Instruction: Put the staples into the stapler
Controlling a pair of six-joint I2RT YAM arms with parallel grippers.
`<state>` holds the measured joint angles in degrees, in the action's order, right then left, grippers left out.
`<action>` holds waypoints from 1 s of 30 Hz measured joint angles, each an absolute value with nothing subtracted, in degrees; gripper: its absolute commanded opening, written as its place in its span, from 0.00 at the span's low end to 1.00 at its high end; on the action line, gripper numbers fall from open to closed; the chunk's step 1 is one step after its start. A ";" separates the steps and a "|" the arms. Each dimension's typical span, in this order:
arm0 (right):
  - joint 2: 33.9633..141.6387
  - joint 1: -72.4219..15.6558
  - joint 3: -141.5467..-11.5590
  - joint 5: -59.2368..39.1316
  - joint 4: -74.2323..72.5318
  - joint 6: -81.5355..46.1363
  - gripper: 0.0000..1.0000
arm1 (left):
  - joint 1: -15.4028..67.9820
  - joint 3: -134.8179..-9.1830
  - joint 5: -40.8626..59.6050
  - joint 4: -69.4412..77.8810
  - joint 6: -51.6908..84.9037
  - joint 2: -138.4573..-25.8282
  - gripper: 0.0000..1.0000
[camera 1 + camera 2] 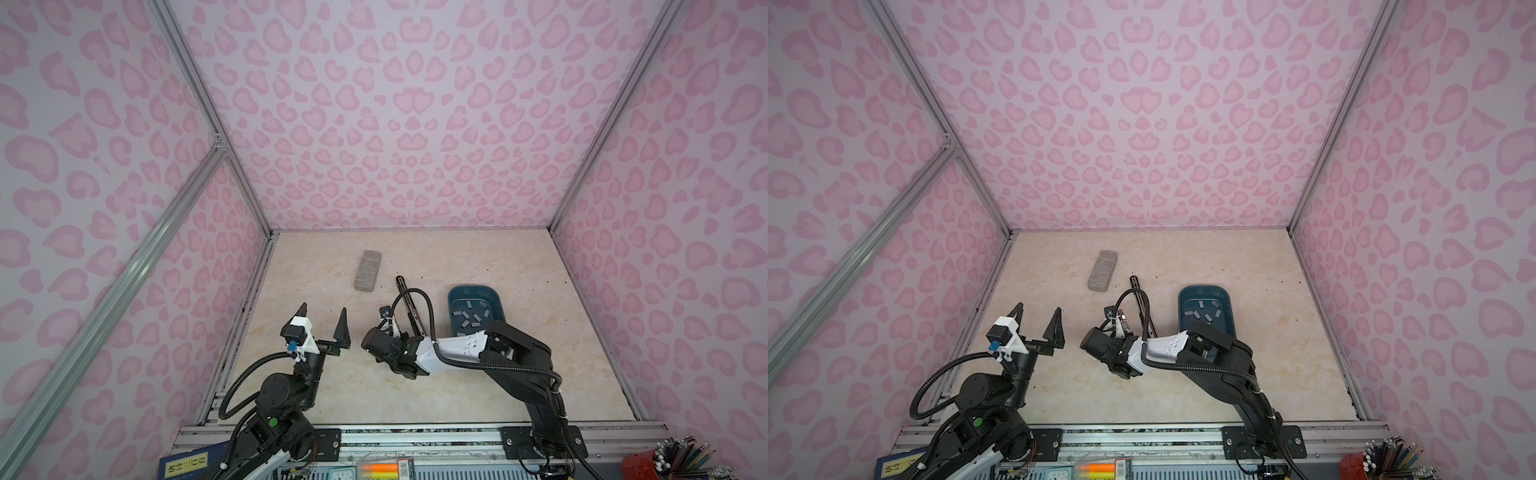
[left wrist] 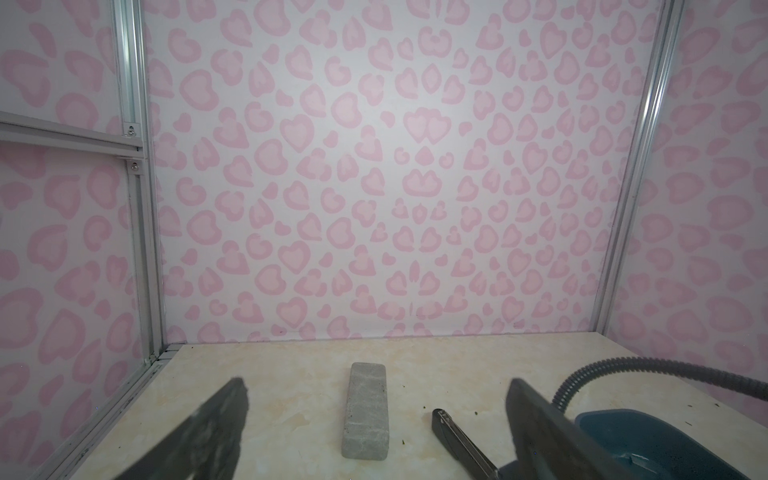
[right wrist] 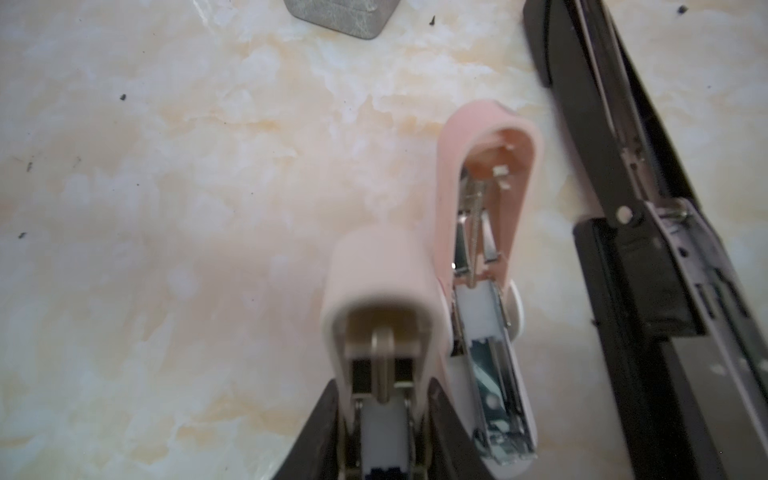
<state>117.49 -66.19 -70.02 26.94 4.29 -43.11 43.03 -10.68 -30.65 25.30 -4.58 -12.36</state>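
A black stapler (image 1: 404, 289) (image 3: 665, 249) lies opened flat on the beige table, left of a blue tray (image 1: 469, 286). Several small light-grey staples (image 1: 469, 318) lie loose in that tray. My right gripper (image 1: 388, 322) (image 3: 383, 384) hovers just left of the black stapler. Its fingers press both sides of a small pink stapler (image 3: 374, 282). A second pink part with a bare metal channel (image 3: 494, 374) sits beside it; I cannot tell whether the two are joined. My left gripper (image 1: 323, 311) (image 2: 376, 382) stands wide open and empty, further left.
A grey speckled block (image 1: 366, 271) (image 2: 365, 411) lies toward the back, left of the black stapler. Pink patterned walls with aluminium posts close the table on three sides. The right arm's cable loops over the black stapler.
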 measured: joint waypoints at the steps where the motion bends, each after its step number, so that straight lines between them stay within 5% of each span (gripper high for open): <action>1: 117.43 -66.19 -69.78 26.87 4.16 -43.13 0.42 | 43.03 -10.68 -30.11 25.30 -4.60 -12.08 0.98; 10: 115.15 -66.32 -67.57 26.55 2.83 -43.59 0.54 | 43.03 -10.48 -27.66 25.34 -4.64 -11.49 0.98; 22: 109.80 -68.47 -63.05 28.01 -0.56 -44.12 0.51 | 43.03 -11.14 -27.03 25.15 -4.64 -14.17 0.97; 30: 97.03 -69.36 -57.78 32.93 1.15 -42.85 0.50 | 43.03 -11.18 -31.07 24.80 -2.17 -13.93 0.97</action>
<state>97.03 -69.36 -57.78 32.93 1.15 -42.85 43.03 -11.18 -31.07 24.80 -2.17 -13.93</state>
